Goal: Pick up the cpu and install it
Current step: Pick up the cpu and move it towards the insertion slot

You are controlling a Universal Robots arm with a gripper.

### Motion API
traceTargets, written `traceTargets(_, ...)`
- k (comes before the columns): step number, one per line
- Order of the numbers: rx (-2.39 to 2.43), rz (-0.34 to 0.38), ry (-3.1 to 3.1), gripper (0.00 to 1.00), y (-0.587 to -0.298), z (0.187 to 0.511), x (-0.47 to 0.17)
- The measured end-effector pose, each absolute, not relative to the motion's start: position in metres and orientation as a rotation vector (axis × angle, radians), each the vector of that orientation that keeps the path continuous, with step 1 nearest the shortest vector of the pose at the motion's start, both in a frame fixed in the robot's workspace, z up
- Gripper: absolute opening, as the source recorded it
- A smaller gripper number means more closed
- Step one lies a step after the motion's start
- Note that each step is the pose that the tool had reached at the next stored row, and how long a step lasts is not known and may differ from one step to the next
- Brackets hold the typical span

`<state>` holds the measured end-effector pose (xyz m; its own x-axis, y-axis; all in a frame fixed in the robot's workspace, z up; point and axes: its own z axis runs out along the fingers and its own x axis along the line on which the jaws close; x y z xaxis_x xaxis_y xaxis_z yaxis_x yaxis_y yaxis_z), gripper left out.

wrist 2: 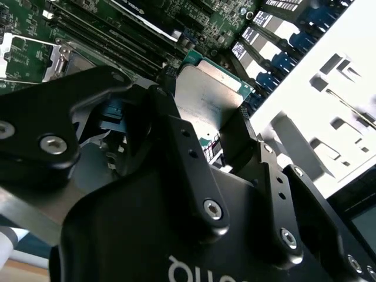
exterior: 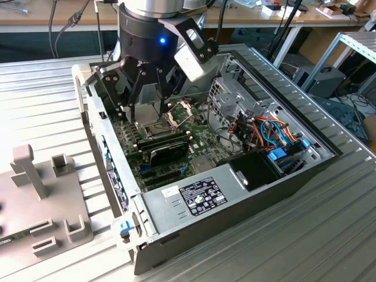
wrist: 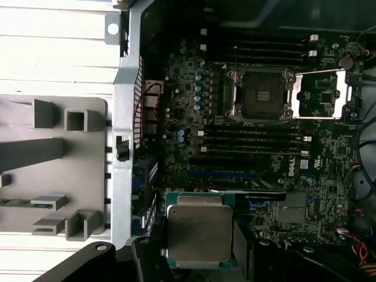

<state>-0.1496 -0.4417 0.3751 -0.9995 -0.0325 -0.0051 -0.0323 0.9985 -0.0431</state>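
Above the green motherboard [wrist: 235, 153], the tool [wrist 2: 200, 117] is clamped on the cpu [wrist: 198, 232], so pickup is done. The socket [wrist: 258, 94] stands open and empty, with the chip not yet seated.

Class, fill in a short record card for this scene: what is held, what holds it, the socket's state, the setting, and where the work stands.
Held item: cpu, silver-grey top showing
Holder: gripper, fingers shut on the chip's edges
Socket: socket bare, its hinged plate swung open
Position: cpu held over the green motherboard, apart from the socket
Setting: open computer case on a ribbed metal table
Status: picked up, not yet installed
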Motion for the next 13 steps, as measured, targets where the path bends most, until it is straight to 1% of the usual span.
traceTargets(13,-0.051,-0.067,3.135,0.55,-0.4416,0.3751,-0.1445)
